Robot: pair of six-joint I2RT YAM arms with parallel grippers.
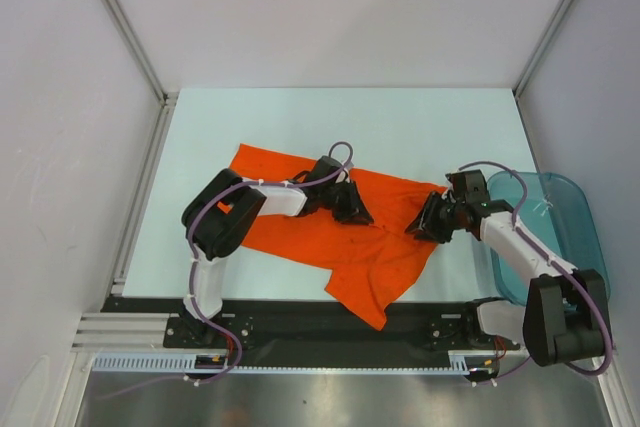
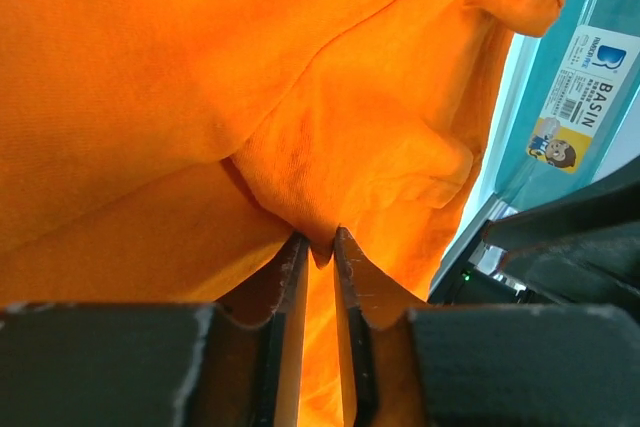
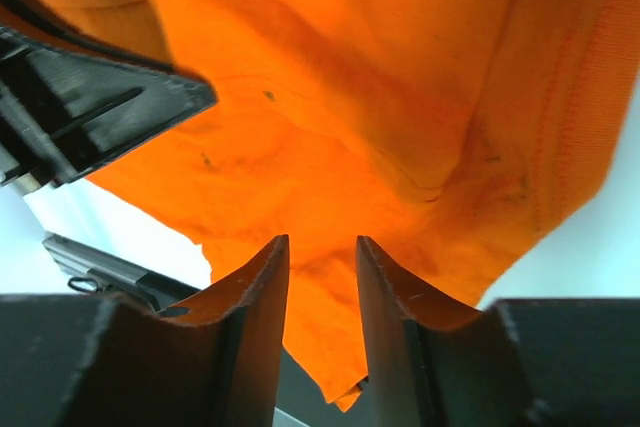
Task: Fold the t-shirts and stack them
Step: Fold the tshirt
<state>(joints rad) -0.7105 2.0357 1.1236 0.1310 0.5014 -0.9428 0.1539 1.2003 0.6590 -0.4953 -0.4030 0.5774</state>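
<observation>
1. Centrally on the pale tabletop [image 1: 300, 117] lies the orange t-shirt [image 1: 340, 247]. It is rumpled and partly spread, with one corner reaching toward the near edge between the two arm bases.
2. The left fingers [image 2: 285, 287] are over the middle of the t-shirt. In the left wrist view they are drawn almost together and pinch a small raised fold of the fabric between their tips.
3. The right fingers [image 3: 255, 297] are at the t-shirt's right edge. In the right wrist view they are parted, with a clear gap between them and orange cloth showing through it. A few small dark specks mark the fabric there.
4. Both wrist views are nearly filled with creased orange fabric that has soft ridges running across it.
5. A translucent teal plastic basin [image 1: 560, 222] stands on the right side of the tabletop, beside the right arm and apart from the t-shirt. The left wrist view shows its label [image 2: 580, 97], printed "BASIN".
</observation>
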